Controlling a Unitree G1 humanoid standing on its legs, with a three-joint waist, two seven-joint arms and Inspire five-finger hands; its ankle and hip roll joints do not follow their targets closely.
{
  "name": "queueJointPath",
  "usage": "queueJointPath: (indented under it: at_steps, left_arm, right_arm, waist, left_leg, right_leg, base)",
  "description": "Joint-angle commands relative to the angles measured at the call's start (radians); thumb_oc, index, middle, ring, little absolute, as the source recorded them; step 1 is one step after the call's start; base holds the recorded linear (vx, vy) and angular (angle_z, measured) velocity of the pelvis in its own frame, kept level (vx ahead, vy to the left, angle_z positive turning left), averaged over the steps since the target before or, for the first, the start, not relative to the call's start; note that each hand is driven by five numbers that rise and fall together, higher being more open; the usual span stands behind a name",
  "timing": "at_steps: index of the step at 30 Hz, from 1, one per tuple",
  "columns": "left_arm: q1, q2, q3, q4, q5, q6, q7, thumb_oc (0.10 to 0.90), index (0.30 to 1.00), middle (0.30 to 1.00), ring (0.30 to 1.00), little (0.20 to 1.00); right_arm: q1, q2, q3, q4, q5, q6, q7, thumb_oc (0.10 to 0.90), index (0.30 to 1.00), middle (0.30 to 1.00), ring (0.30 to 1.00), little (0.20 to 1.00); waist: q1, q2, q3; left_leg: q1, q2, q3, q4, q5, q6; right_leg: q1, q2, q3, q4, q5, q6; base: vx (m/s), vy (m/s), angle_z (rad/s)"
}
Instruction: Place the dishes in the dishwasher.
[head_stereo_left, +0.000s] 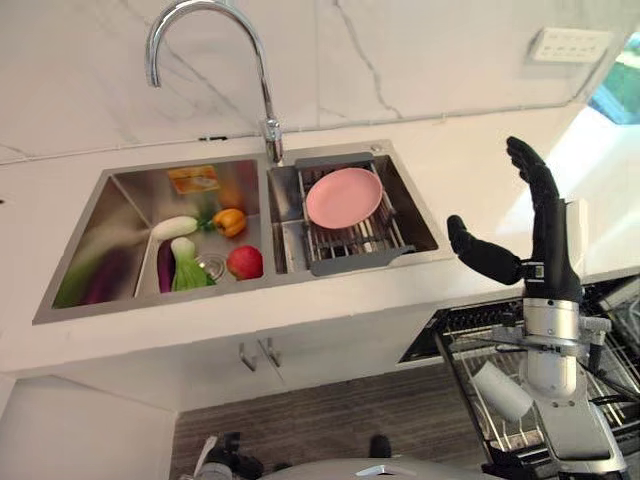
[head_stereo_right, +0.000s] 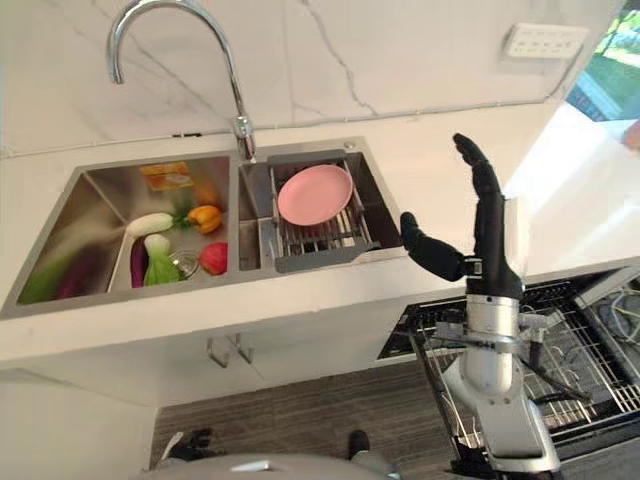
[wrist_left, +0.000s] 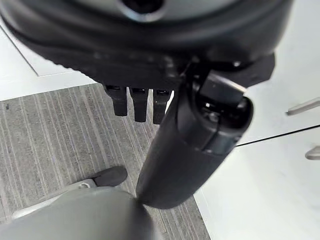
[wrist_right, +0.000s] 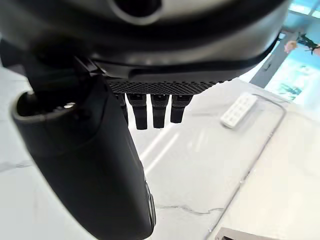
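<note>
A pink plate leans on the wire drying rack in the right basin of the steel sink. My right hand is raised over the counter to the right of the sink, open, fingers straight up and thumb stretched toward the basin, holding nothing; its fingers show straight against the marble wall. Below it the dishwasher rack is pulled out, with a white cup lying in it. My left hand hangs low over the floor beside the cabinet, open and empty.
The left basin holds vegetables: a yellow pepper, a red tomato, a white radish, a purple eggplant. A tall faucet stands behind the sink. White cabinet doors sit below the counter.
</note>
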Motion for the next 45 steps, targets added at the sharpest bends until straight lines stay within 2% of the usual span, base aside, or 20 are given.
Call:
queueJointPath:
  at_steps: [1, 3, 4, 7, 8, 9, 11, 12, 13, 15, 21, 39, 45]
  left_arm:
    - [-0.045, -0.021, -0.031, 0.031, 0.035, -0.019, -0.003, 0.8, 0.9, 0.9, 0.9, 0.9]
    - [-0.046, -0.016, -0.03, 0.031, 0.032, -0.019, -0.007, 0.8, 0.9, 0.9, 0.9, 0.9]
    - [-0.049, -0.006, -0.027, 0.03, 0.022, -0.022, -0.023, 0.8, 0.9, 0.9, 0.9, 0.9]
    - [-0.048, 0.0, -0.025, 0.026, 0.021, -0.022, -0.034, 0.8, 0.9, 0.9, 0.9, 0.9]
    - [-0.04, 0.009, -0.027, 0.02, 0.026, -0.024, -0.049, 0.8, 0.9, 0.9, 0.9, 0.9]
    - [-0.023, 0.025, -0.029, 0.035, 0.048, -0.03, -0.071, 0.8, 0.9, 0.9, 0.9, 0.9]
    - [-0.024, 0.024, -0.029, 0.035, 0.048, -0.03, -0.072, 0.8, 0.9, 0.9, 0.9, 0.9]
    - [-0.013, 0.035, -0.033, 0.048, 0.061, -0.033, -0.085, 0.8, 0.9, 0.9, 0.9, 0.9]
    - [-0.013, 0.035, -0.033, 0.048, 0.061, -0.033, -0.085, 0.8, 0.9, 0.9, 0.9, 0.9]
    - [-0.007, 0.039, -0.038, 0.071, 0.071, -0.036, -0.096, 0.8, 0.9, 0.9, 0.9, 0.9]
    - [-0.009, 0.042, -0.058, 0.081, 0.057, -0.044, -0.106, 0.8, 0.9, 0.9, 0.9, 0.9]
    - [-0.011, 0.047, -0.075, 0.089, 0.047, -0.052, -0.103, 0.8, 0.9, 0.9, 0.9, 0.9]
    - [-0.01, 0.051, -0.086, 0.081, 0.053, -0.058, -0.096, 0.8, 0.9, 0.9, 0.9, 0.9]
  right_arm:
    - [-0.125, -0.019, 0.0, 0.003, 0.066, -0.053, 0.036, 0.8, 0.9, 0.9, 0.9, 0.9]
    - [-0.137, -0.022, 0.004, 0.035, 0.093, -0.048, 0.053, 0.8, 0.9, 0.9, 0.9, 0.9]
    - [-0.168, -0.037, 0.002, 0.115, 0.138, -0.034, 0.085, 0.8, 0.9, 0.9, 0.9, 0.9]
    - [-0.188, -0.05, -0.01, 0.161, 0.147, -0.029, 0.094, 0.8, 0.9, 0.9, 0.9, 0.9]
    - [-0.218, -0.073, -0.031, 0.23, 0.145, -0.022, 0.1, 0.8, 0.9, 0.9, 0.9, 0.9]
    - [-0.273, -0.131, -0.056, 0.329, 0.111, -0.016, 0.105, 0.8, 0.9, 0.9, 0.9, 0.9]
    - [-0.276, -0.132, -0.054, 0.333, 0.112, -0.018, 0.104, 0.8, 0.9, 0.9, 0.9, 0.9]
    - [-0.316, -0.188, -0.053, 0.398, 0.089, -0.02, 0.112, 0.8, 0.9, 0.9, 0.9, 0.9]
    - [-0.316, -0.188, -0.053, 0.398, 0.089, -0.02, 0.112, 0.8, 0.9, 0.9, 0.9, 0.9]
    - [-0.368, -0.243, -0.027, 0.468, 0.056, -0.024, 0.108, 0.8, 0.9, 0.9, 0.9, 0.9]
    - [-0.461, -0.318, 0.048, 0.551, -0.012, -0.016, 0.105, 0.8, 0.9, 0.9, 0.9, 0.9]
    - [-0.527, -0.364, 0.155, 0.606, -0.072, -0.016, 0.129, 0.8, 0.9, 0.9, 0.9, 0.9]
    - [-0.58, -0.397, 0.225, 0.65, -0.164, -0.003, 0.112, 0.8, 0.9, 0.9, 0.9, 0.9]
  waist:
    - [0.027, -0.037, -0.014]
    - [0.029, -0.038, -0.014]
    - [0.039, -0.04, -0.017]
    - [0.043, -0.041, -0.017]
    - [0.052, -0.042, -0.018]
    - [0.071, -0.045, -0.023]
    - [0.07, -0.044, -0.022]
    - [0.085, -0.047, -0.023]
    - [0.085, -0.047, -0.023]
    - [0.098, -0.048, -0.022]
    - [0.121, -0.051, -0.02]
    - [0.145, -0.058, -0.017]
    - [0.152, -0.059, -0.02]
  left_leg:
    - [0.032, -0.011, 0.006, 0.013, -0.045, 0.03]
    - [0.031, -0.013, 0.004, 0.012, -0.045, 0.031]
    - [0.028, -0.015, -0.003, 0.01, -0.043, 0.03]
    - [0.026, -0.016, -0.008, 0.01, -0.043, 0.03]
    - [0.022, -0.017, -0.015, 0.009, -0.042, 0.029]
    - [0.018, -0.018, -0.023, 0.009, -0.042, 0.026]
    - [0.018, -0.018, -0.023, 0.009, -0.042, 0.026]
    - [0.015, -0.016, -0.03, 0.009, -0.041, 0.024]
    - [0.015, -0.016, -0.03, 0.009, -0.041, 0.024]
    - [0.01, -0.013, -0.036, 0.009, -0.037, 0.02]
    - [-0.003, -0.004, -0.056, 0.009, -0.026, 0.009]
    - [-0.015, 0.01, -0.087, 0.009, -0.018, -0.002]
    - [-0.01, 0.009, -0.087, 0.009, -0.023, -0.001]
  right_leg:
    - [0.04, -0.085, 0.008, 0.057, -0.055, 0.084]
    - [0.043, -0.087, 0.005, 0.055, -0.054, 0.083]
    - [0.048, -0.09, -0.004, 0.05, -0.053, 0.083]
    - [0.05, -0.091, -0.01, 0.046, -0.053, 0.083]
    - [0.055, -0.093, -0.016, 0.04, -0.053, 0.081]
    - [0.064, -0.092, -0.028, 0.027, -0.053, 0.08]
    - [0.064, -0.092, -0.028, 0.026, -0.052, 0.08]
    - [0.067, -0.09, -0.037, 0.02, -0.054, 0.079]
    - [0.067, -0.09, -0.037, 0.02, -0.054, 0.079]
    - [0.069, -0.087, -0.042, 0.016, -0.055, 0.077]
    - [0.075, -0.075, -0.058, 0.013, -0.064, 0.068]
    - [0.087, -0.059, -0.089, 0.013, -0.08, 0.057]
    - [0.09, -0.06, -0.09, 0.013, -0.082, 0.058]
  base:
    - [0.0, 0.0, 0.0]
    - [0.0, 0.0, 0.0]
    - [0.0, 0.0, 0.0]
    - [0.01, -0.009, 0.11]
    - [0.03, -0.044, 0.22]
    - [0.03, -0.044, 0.22]
    - [0.02, -0.035, 0.34]
    - [0.01, -0.036, 0.35]
    - [0.02, -0.05, 0.14]
    - [0.01, -0.048, 0.01]
    - [0.0, -0.059, 0.02]
    - [0.01, -0.019, 0.07]
    - [0.0, 0.0, 0.0]
